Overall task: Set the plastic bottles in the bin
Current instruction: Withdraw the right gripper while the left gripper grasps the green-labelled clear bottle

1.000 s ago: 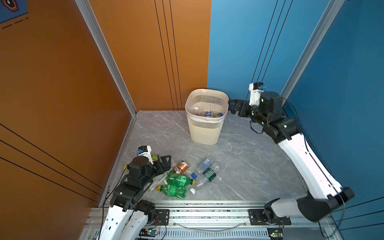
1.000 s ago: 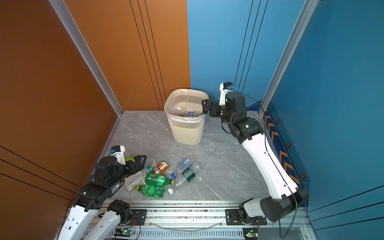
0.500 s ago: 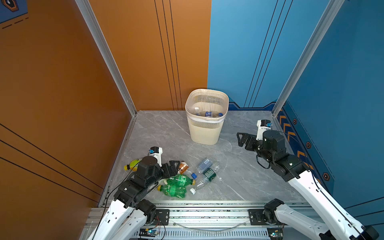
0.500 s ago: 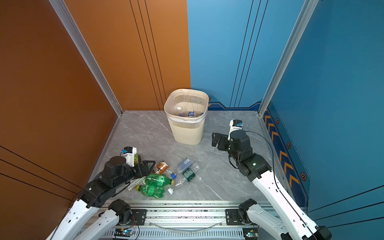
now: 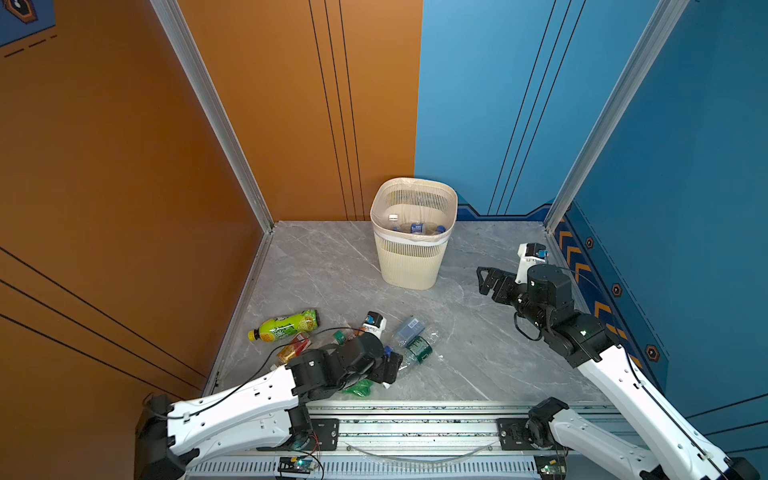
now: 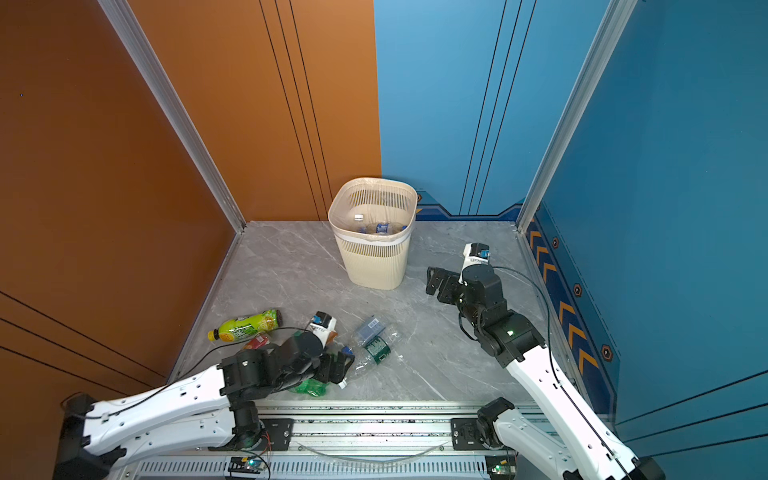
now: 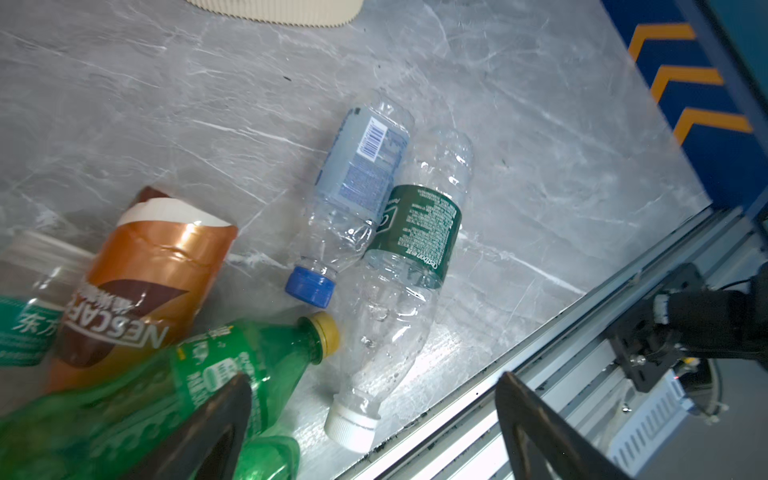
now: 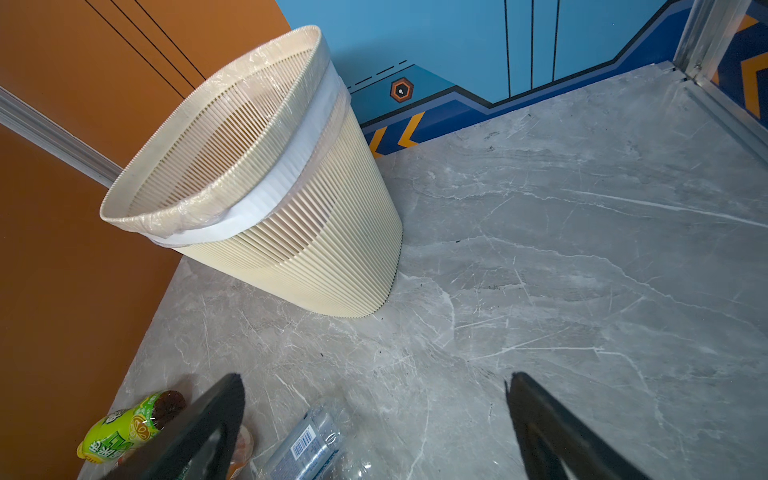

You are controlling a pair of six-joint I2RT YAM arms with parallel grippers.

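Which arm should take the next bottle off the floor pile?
Left. The left hand hangs open right over the bottle pile, with the clear green-labelled bottle just ahead of it. The right hand is open too, but off beside the bin, away from the pile.

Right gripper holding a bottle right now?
No, in the right wrist view the right gripper stands wide open above the grey surface, gripping nothing.
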